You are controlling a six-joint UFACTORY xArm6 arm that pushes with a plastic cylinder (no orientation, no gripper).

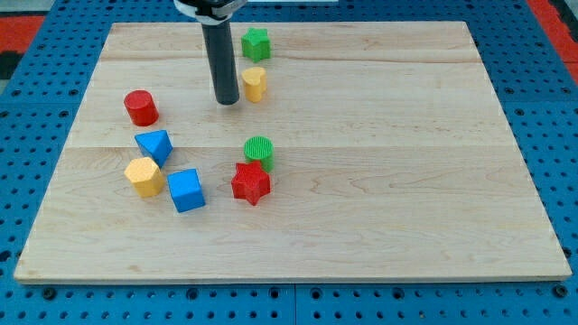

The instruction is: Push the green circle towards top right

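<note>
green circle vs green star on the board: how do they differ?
Shape: the green circle is a round ribbed cylinder; the green star has pointed edges.
Place: the circle sits mid-board, touching the red star; the green star sits near the view's top edge, apart from the yellow block.
My tip is nearer the green circle.
Both are green and upright.

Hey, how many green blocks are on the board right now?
2. The green circle sits mid-board, touching the red star below it. The other green block, star-like, is near the view's top edge, right of my tip. None seems hidden.
</note>
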